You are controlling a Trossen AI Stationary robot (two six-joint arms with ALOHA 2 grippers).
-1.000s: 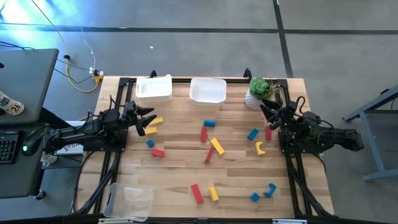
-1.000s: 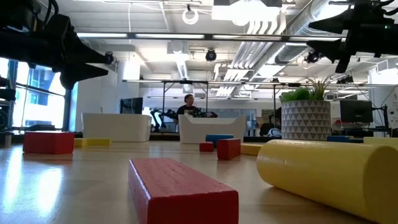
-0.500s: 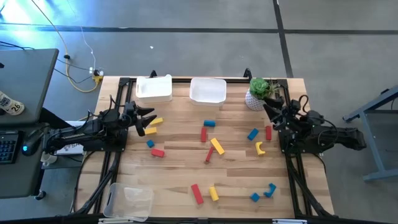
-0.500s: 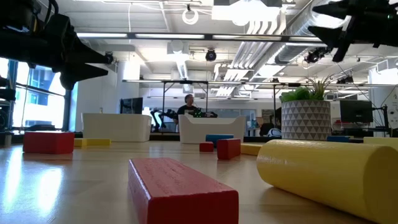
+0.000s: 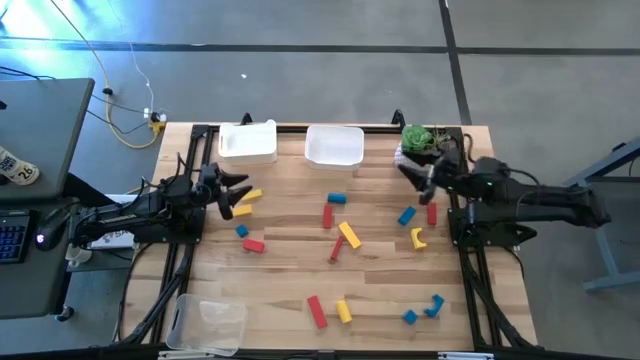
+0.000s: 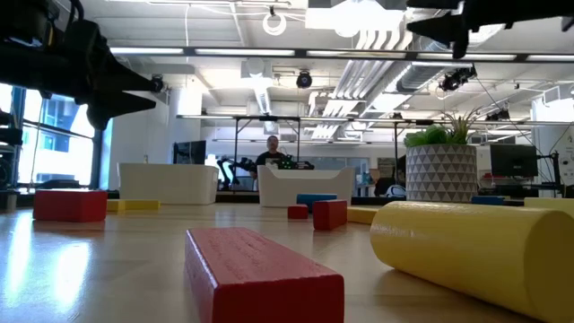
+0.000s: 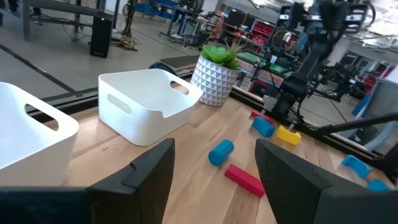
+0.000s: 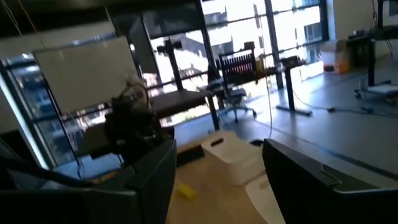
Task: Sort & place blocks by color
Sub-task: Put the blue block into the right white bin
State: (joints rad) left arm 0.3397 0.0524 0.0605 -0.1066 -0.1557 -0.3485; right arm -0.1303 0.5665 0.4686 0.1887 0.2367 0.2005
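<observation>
Place: a robotics lab in an open industrial hall.
Ceiling: exposed ducts (image 6: 377, 67), pipes and strip lights.
Floor: bare grey concrete (image 5: 300, 60) with loose cables.
Furnishings: other workbenches (image 7: 56, 9) and racks behind; a desk with a keyboard (image 5: 12, 235) beside the table.
Occupant: a person (image 6: 272, 152) at a distant bench, probably working on another rig.

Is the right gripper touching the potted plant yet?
No. In the high view the right gripper overlaps the potted plant from above; the low view shows it raised well above the table and clear of the leaves.
</observation>
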